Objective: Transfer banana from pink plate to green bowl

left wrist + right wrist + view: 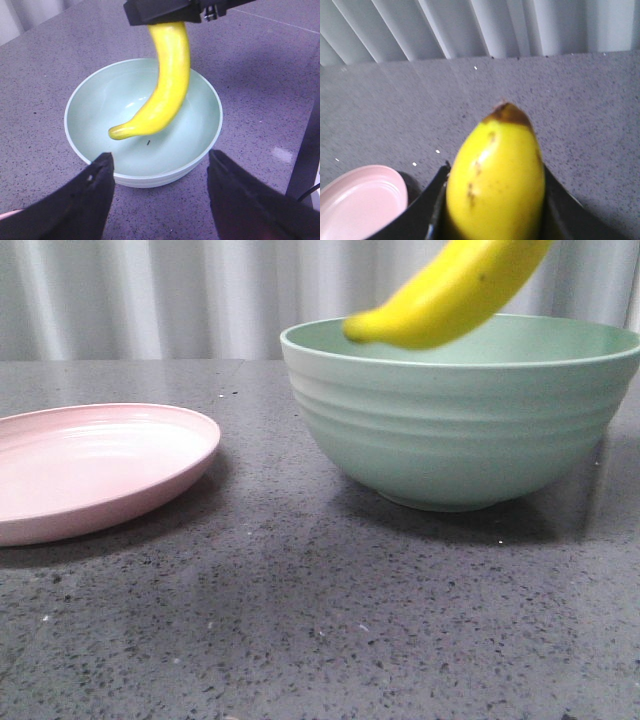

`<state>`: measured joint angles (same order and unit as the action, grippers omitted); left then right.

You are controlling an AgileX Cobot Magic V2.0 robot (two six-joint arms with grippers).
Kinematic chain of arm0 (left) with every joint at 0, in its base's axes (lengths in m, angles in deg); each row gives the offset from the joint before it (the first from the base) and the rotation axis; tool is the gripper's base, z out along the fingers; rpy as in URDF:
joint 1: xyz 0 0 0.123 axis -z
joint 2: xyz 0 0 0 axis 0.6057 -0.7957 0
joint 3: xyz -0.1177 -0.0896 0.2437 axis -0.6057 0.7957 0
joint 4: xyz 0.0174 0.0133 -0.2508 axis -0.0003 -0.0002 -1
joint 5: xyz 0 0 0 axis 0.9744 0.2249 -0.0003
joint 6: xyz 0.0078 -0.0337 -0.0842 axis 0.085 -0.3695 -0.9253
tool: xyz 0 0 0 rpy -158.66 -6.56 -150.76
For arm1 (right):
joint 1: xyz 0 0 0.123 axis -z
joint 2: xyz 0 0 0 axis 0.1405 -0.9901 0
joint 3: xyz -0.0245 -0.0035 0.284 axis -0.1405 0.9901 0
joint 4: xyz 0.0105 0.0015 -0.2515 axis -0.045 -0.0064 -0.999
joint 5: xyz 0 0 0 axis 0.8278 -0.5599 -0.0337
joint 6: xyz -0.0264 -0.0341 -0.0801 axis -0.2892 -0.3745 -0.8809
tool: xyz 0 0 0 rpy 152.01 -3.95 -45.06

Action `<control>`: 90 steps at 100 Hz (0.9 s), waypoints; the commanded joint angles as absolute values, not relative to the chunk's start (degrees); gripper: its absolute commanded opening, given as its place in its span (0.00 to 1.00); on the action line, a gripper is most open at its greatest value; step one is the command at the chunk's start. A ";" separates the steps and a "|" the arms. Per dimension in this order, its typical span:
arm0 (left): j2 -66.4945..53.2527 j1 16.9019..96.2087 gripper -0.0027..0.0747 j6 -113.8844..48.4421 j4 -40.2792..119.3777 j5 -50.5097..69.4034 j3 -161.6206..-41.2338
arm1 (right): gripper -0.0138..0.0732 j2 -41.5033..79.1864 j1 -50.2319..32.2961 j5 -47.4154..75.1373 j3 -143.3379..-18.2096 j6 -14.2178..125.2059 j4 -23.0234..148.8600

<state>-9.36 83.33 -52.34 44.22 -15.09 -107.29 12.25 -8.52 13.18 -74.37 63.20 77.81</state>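
R tool (492, 220) clamps banana (450, 295) over green bowl (460, 430); L tool (160, 190) apart.

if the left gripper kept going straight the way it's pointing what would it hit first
Probably the green bowl: the open left gripper points at its near rim, with the banana hanging just beyond. Depth is unclear.

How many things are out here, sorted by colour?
Yellow: 1, the banana, held in the right claw above the bowl
Pink: 1, the plate
Green: 1, the bowl
Total: 3 things on or over the grey table
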 commanded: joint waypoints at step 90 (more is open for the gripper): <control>-8.43 83.23 0.52 -52.54 42.82 -11.42 -109.21 | 0.56 8.45 -11.37 24.06 -76.58 60.18 76.19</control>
